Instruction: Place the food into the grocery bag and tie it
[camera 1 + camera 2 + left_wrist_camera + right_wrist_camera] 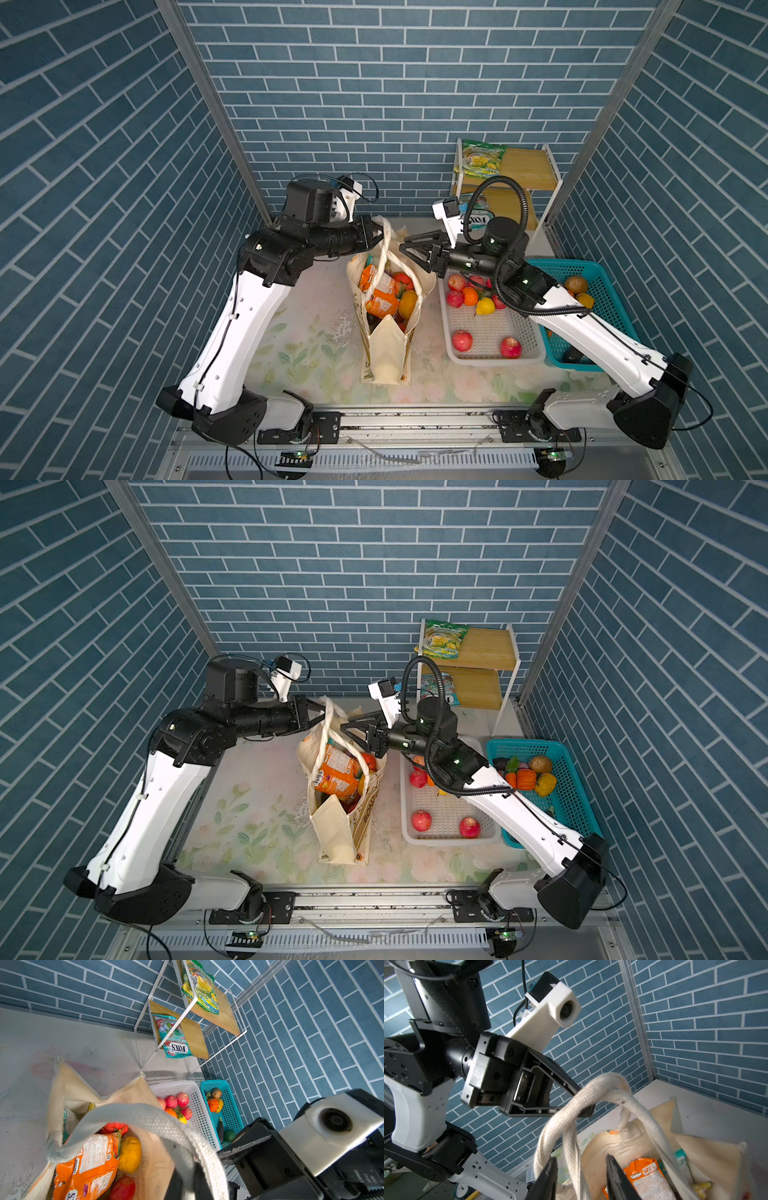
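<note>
One grocery bag (384, 353) stands upright, long axis vertical, mouth up.

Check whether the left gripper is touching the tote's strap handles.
Touching. The right wrist view shows the left gripper shut on the strap handles, which bunch between its jaws.

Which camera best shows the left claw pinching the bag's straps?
The right wrist view: the left gripper is shut on the looped straps in plain sight. Both top views show that pinch small, from above. The left wrist view shows only one blurred strap close up.
</note>
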Controlling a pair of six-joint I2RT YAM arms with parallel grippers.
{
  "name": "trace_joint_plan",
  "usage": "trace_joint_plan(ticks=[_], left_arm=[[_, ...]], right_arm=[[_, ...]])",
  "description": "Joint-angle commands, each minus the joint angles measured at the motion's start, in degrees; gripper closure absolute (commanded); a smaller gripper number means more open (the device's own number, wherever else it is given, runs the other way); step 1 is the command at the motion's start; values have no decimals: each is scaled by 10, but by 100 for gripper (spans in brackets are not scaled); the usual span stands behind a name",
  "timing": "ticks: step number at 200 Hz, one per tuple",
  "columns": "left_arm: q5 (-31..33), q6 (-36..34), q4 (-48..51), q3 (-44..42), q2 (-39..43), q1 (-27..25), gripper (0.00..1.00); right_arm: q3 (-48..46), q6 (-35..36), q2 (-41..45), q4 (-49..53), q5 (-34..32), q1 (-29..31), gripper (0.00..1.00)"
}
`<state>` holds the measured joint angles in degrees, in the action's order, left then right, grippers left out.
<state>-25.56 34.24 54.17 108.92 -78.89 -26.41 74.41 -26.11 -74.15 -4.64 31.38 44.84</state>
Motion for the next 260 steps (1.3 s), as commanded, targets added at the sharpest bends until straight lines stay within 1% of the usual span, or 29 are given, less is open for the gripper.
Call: trace_joint_plan(ticks=[1,11,25,38,54,68,80,86,133,166,182,198,223,248,260], left_arm=[[3,-17,6,34,-6,5,100],[4,-20,14,45,-9,5,100],[6,-27,32,63,-14,5,100],[5,-32,43,75,-17,5,100],[3,-32,44,79,-17,6,100],[1,-34,49,86,-19,5,100],[0,-36,54,90,-21,5,100],[0,-37,55,91,-21,5,100],[-26,-30,42,95,-29,5,100],[-31,-26,36,94,-37,5,100],[-35,-23,30,93,-40,5,100],[-38,-22,29,93,-43,5,100],[-44,-23,26,94,-45,5,100],[-47,-25,27,91,-48,10,100],[-48,-25,24,85,-46,13,100]], right_arm=[[-16,49,25,40,-23,-10,60],[-21,53,32,47,-24,-17,62],[-28,56,37,53,-23,-29,67],[-35,61,37,55,-22,-39,75],[-41,74,30,57,-20,-46,87],[-46,85,20,58,-17,-46,95],[-48,92,7,56,-6,-46,99],[-49,94,0,53,1,-46,100],[-55,99,-46,-10,74,-39,100],[-57,108,-78,-69,149,-31,100],[-58,101,-97,-107,183,-28,100],[-69,78,-114,-171,210,-28,100],[-85,16,-138,-284,237,-27,100],[-100,-111,-165,-462,248,-27,100],[-104,-163,-174,-530,246,-27,100]])
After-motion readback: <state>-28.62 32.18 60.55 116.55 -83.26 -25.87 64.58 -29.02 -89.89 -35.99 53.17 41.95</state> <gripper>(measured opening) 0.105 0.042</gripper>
